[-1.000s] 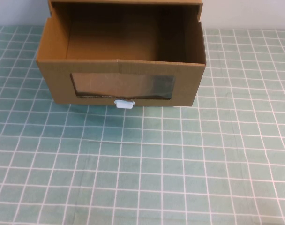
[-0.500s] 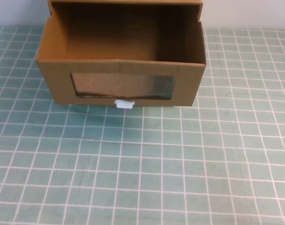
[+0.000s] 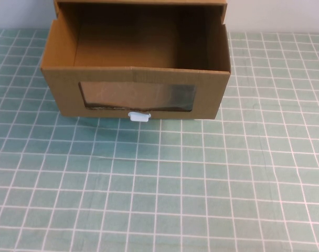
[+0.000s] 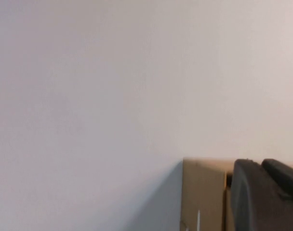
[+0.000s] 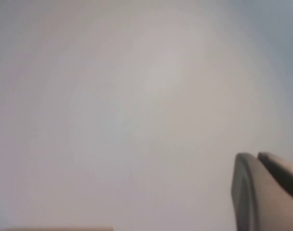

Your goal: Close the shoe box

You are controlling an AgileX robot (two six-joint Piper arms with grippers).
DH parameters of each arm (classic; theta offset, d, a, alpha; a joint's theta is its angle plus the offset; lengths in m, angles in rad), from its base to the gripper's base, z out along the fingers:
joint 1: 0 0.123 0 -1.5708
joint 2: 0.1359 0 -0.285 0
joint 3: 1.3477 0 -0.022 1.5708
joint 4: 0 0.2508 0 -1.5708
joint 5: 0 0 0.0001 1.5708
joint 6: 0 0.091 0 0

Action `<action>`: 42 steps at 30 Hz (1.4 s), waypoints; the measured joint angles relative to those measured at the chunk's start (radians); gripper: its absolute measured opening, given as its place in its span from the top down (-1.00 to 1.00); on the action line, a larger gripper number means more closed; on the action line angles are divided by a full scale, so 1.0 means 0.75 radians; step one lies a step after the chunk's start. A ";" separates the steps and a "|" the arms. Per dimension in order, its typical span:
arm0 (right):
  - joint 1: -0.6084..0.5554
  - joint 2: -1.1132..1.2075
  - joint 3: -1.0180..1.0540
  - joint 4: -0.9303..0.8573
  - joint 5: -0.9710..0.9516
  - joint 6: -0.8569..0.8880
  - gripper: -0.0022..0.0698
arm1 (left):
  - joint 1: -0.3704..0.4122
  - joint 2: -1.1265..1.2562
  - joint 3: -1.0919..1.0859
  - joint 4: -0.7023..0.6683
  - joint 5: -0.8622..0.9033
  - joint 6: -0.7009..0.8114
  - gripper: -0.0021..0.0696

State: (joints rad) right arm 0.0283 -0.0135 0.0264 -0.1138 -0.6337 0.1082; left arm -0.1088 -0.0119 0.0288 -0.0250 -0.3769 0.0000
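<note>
1. The shoe box is seen in the upper centre of the high view, on a green checked tablecloth.
2. Its drawer is pulled out toward the lower edge of the frame; the inside is seen open from above and appears bare.
3. The drawer front carries a clear plastic window, with a small white pull tab just below it, at the front's bottom edge.
4. The outer sleeve is seen at the very top of the frame, behind the drawer.
5. Neither arm is seen in the high view.
6. Left gripper: a dark finger is seen in the lower right of the left wrist view, beside a strip of brown cardboard, against a pale wall. Open or closed cannot be told.
7. Right gripper: a pale grey finger is seen in the lower right of the right wrist view against the same pale background. Its state cannot be told either.
</note>
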 joint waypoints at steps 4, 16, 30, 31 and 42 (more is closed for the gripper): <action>0.000 0.000 0.000 0.000 -0.266 0.000 0.98 | 0.000 0.000 0.000 0.000 -0.298 -0.125 0.95; 0.000 0.081 -0.604 -0.003 0.211 0.289 0.98 | 0.000 0.031 -0.432 -0.002 -0.288 -0.321 0.95; 0.000 0.737 -1.124 -0.003 0.489 0.553 0.98 | 0.000 0.722 -1.074 0.000 0.656 -0.240 0.95; 0.000 0.764 -1.124 -0.003 0.486 0.553 0.98 | 0.000 0.769 -1.076 0.000 0.677 -0.233 0.95; 0.000 0.854 -1.129 -0.022 0.486 0.492 0.98 | 0.000 1.114 -1.156 -0.058 0.773 -0.184 0.95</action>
State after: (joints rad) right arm 0.0283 0.6271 -0.8203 -0.1301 -0.2688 0.4770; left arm -0.1088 0.8238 -0.8382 -0.0682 0.2028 -0.1377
